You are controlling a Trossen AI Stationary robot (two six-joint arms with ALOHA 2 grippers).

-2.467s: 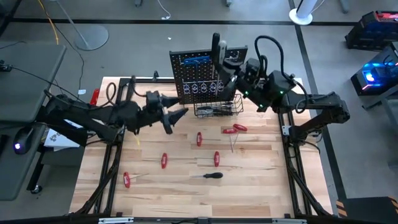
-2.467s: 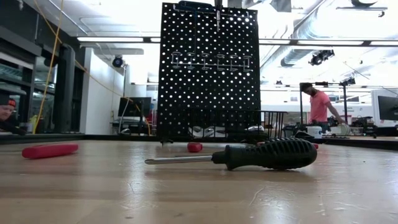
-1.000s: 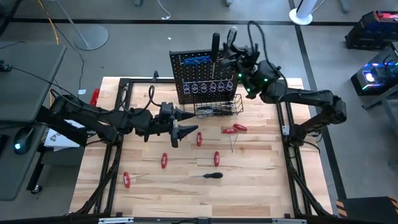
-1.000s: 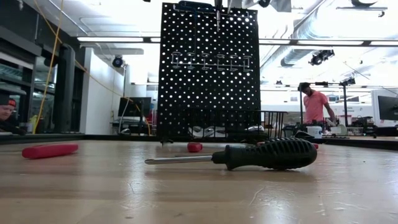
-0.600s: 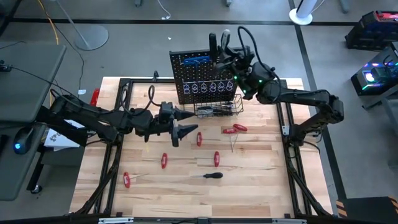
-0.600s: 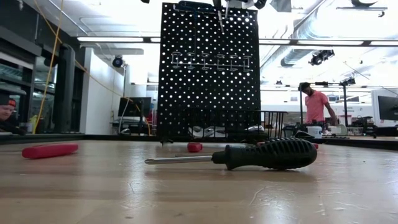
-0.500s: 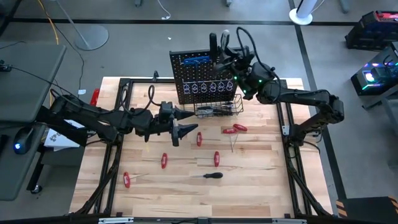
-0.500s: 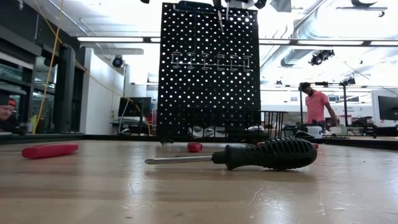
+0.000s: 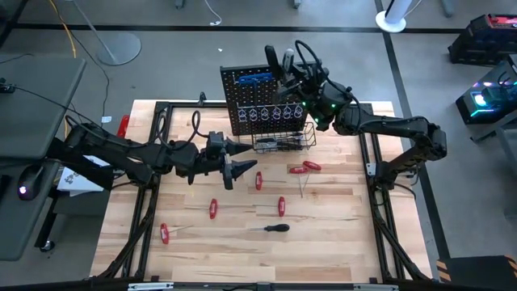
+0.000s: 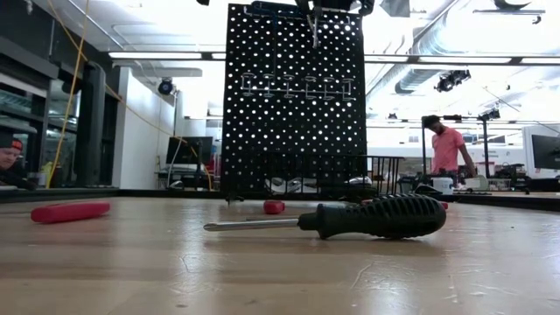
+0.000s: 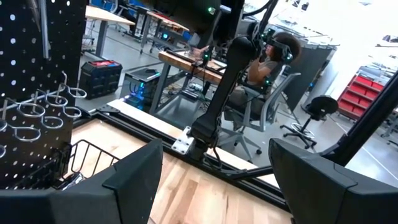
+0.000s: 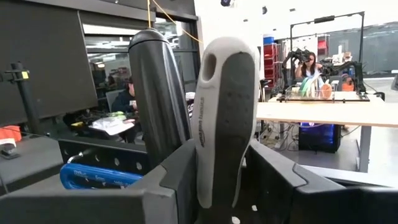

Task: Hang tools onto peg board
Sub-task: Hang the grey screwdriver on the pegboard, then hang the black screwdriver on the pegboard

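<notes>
Right pincer (image 9: pixel 292 65) atop peg board (image 9: pixel 258 101), around grey-handled screwdriver (image 12: pixel 224 118), grip unclear, left pincer (image 9: pixel 240 166) spread.

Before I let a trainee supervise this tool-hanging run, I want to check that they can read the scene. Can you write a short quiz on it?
1. True or false: the left gripper is shut.
2. Where is the right gripper? A. over the wire basket. B. at the top edge of the peg board. C. down by the tools on the table.
3. What colour is the handle of the screwdriver lying closest to the low camera?

Key: 1. False, it is open. 2. B. 3. Black.
</notes>
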